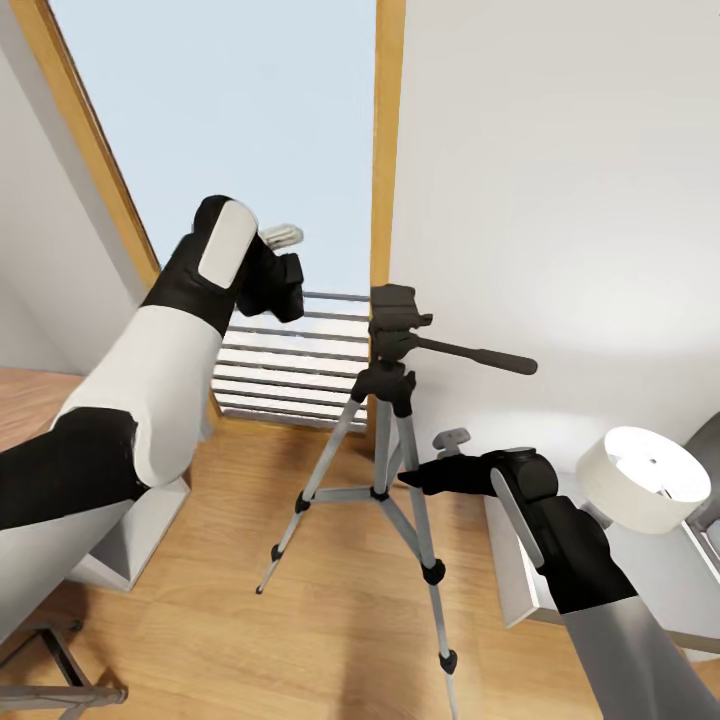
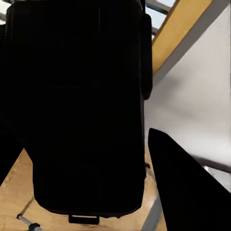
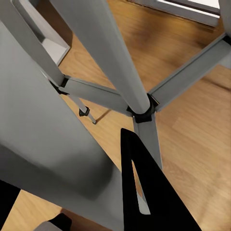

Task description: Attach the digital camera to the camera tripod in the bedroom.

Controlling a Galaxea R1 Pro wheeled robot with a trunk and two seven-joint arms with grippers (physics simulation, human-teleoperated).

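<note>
Closest to me are the robot's two arms, white shells with matte black joints, one at each side of the head view. The left tool (image 1: pixel 285 262) is raised toward eleven o'clock, in front of the tall wood-framed window (image 1: pixel 385 140), and it is clamped on the digital camera (image 1: pixel 281 283); in the left wrist view that camera (image 2: pixel 82 106) is one big matte black box sitting between the dark fingers (image 2: pixel 183 187).

The right tool (image 1: pixel 412 478) sits low at about four o'clock, right at the camera tripod (image 1: pixel 385 440). In the right wrist view one slim black finger (image 3: pixel 144 192) lies just beside a smooth silver leg (image 3: pixel 103 48), but whether it is closed on the leg or only near it I cannot tell.

There is one tripod, standing upright on the light wood plank floor (image 1: pixel 250 500) at the centre. I count three slim silver legs with black joints and feet, joined by flat grey braces to a black collar. Its black head is bare on top, with one long pan handle pointing toward three o'clock. The camera is held up and to the ten o'clock side of that head, apart from it.

At four o'clock a round white lamp shade (image 1: pixel 645 480) stands on a white worktop (image 1: pixel 520 580). Pale grey walls, plain and smooth, flank the window.
</note>
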